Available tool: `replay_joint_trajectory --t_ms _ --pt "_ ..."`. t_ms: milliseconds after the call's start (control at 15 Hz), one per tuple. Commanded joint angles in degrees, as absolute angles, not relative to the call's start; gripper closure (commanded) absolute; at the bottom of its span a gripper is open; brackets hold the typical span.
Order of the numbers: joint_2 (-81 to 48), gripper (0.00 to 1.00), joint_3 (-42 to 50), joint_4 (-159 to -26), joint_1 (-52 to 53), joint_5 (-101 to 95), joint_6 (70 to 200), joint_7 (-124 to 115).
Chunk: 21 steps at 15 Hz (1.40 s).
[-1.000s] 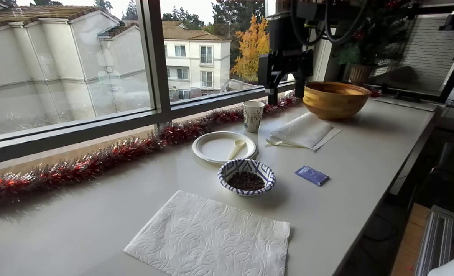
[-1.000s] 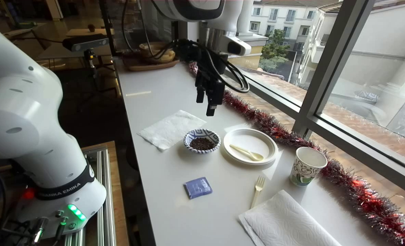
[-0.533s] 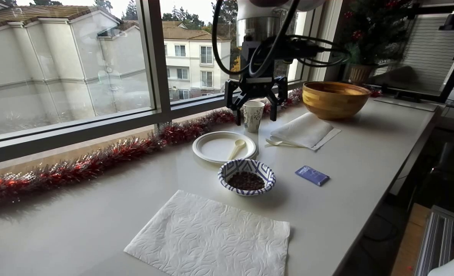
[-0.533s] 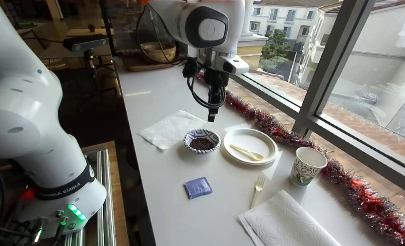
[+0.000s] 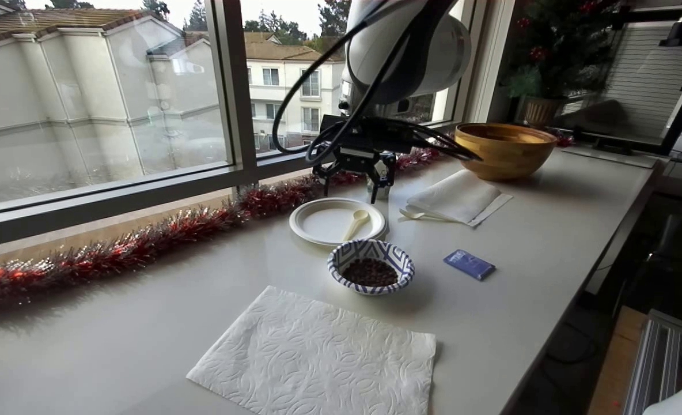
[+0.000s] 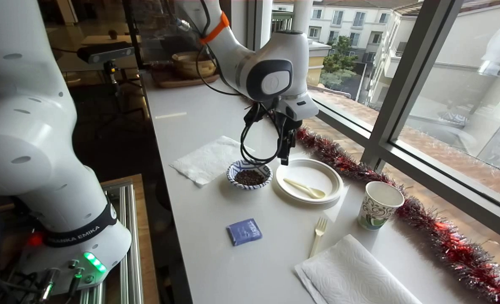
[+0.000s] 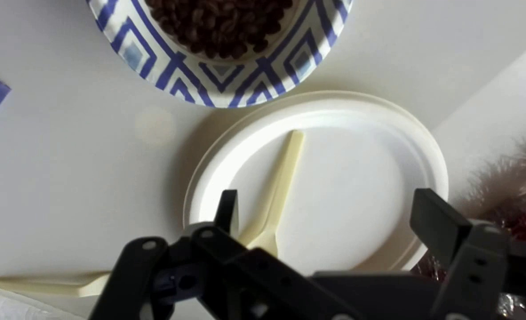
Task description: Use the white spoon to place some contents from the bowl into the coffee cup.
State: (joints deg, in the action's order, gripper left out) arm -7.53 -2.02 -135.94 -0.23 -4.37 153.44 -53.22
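Hovering with jaws spread, the gripper (image 5: 349, 196) hangs above the plate (image 7: 352, 186) where the white spoon (image 7: 282, 189) lies, near the bowl (image 7: 222, 84).

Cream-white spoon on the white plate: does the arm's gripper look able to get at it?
Probably yes: the gripper is open and nothing lies on the cream-white spoon, whose handle shows between the fingers in the wrist view.

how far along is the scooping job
Done: nothing, apparently; the slim cream spoon lies ungripped on the round white plate. In hand: probably the pickup; the black gripper hangs open above it. Left: grip the spoon, scoop dark brown beans from the blue-and-white patterned bowl, tip them into the white printed paper cup.
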Motion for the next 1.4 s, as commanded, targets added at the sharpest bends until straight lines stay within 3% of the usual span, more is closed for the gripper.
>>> replay_joint_trajectory --t_ms 0,267,733,1333 --pt "-12.0 0.0 4.9 -135.2 4.4 -17.2 163.1 -67.5" --pt "-14.9 0.0 14.7 -133.8 11.5 -31.3 165.4 -83.2" --pt "-15.3 0.0 14.1 -135.2 12.0 -30.0 164.0 -83.9" --pt "-19.8 0.0 18.8 -134.3 15.1 -35.6 171.3 -87.8"
